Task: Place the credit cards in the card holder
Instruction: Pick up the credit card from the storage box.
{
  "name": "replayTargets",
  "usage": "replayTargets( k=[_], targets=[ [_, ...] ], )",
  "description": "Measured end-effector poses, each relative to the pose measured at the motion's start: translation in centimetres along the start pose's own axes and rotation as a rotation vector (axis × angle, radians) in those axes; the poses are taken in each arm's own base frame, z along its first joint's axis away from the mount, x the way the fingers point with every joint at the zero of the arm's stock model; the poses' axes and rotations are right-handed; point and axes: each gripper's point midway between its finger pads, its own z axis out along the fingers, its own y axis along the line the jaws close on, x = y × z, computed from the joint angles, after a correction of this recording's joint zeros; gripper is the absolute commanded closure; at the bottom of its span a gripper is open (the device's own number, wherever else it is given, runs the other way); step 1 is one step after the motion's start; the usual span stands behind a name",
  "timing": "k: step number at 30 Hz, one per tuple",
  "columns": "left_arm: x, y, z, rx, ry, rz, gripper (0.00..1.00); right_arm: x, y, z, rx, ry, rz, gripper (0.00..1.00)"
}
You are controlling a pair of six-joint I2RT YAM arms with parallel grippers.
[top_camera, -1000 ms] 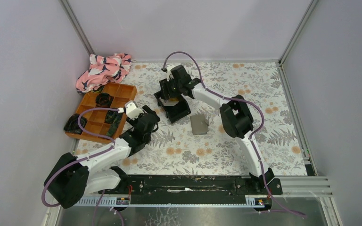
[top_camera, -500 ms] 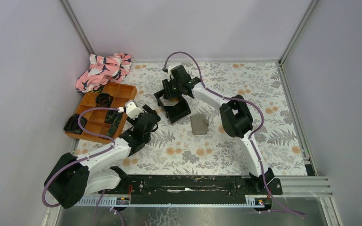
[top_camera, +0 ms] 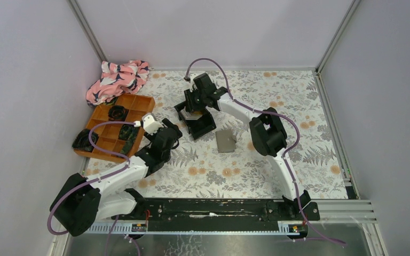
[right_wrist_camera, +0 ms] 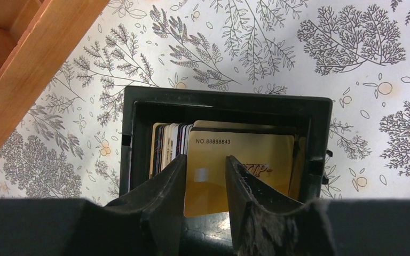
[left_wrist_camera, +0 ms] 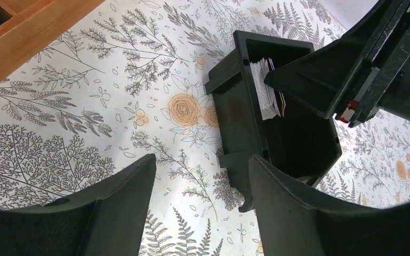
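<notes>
Far left on my overhead feed, a pink patterned cloth (top_camera: 117, 80) lies bunched at the back of the floral surface (top_camera: 277, 90). Just in front of it is the orange compartment tray (top_camera: 116, 128), with dark items in several cells.

Next comes my left claw (left_wrist_camera: 200, 165), right beside that tray's near right corner. Its fingers (left_wrist_camera: 123, 197) stand wide apart with nothing between them, above bare surface. It faces the black tray (left_wrist_camera: 245, 122), which lies close ahead and slightly to its right, without touching it.

The credit cards (right_wrist_camera: 240, 160) stand on edge inside the black tray, packed in a row. Through the right wrist camera I read a gold one at the front, its face to the lens, with thin pale and dark edges stacked to its left.

My right claw (right_wrist_camera: 205, 165) reaches down into that tray from above. Its fingertips (right_wrist_camera: 179, 168) are a narrow gap apart, and the gold card's face shows through the gap. I cannot tell whether the tips press on the card; nothing sits pinched between them.

Right of the black tray, the grey card holder (top_camera: 225, 141) rests flat on the surface. It is near the tray's right corner and clear of both claws, beside the right arm's elbow.
</notes>
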Motion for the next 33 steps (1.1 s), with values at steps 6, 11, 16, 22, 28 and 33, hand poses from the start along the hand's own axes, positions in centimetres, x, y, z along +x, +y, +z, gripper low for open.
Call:
replayTargets(
  k=[6,11,16,22,28,33],
  targets=[
    [-0.2,-0.1,-0.1,0.004,-0.003,-0.005,0.29,0.1,0.4,-0.2,-0.002,0.007,0.001,0.59],
    [-0.3,-0.2,-0.2,0.008,-0.005,-0.009,0.29,0.3,0.6,-0.2,-0.003,0.015,0.007,0.58],
    [-0.4,-0.2,-0.2,0.01,-0.007,-0.01,0.29,0.4,0.6,-0.3,-0.003,0.019,0.01,0.66],
    [-0.4,-0.2,-0.2,0.011,-0.006,-0.011,0.29,0.3,0.7,-0.4,-0.004,0.015,0.015,0.67],
    [-0.3,-0.3,-0.3,0.015,-0.001,-0.011,0.29,0.2,1.0,-0.6,-0.006,0.018,0.017,0.67],
    [-0.2,-0.3,-0.3,0.016,0.003,-0.01,0.29,0.0,1.6,-1.0,-0.019,0.015,0.019,0.67]
  ],
)
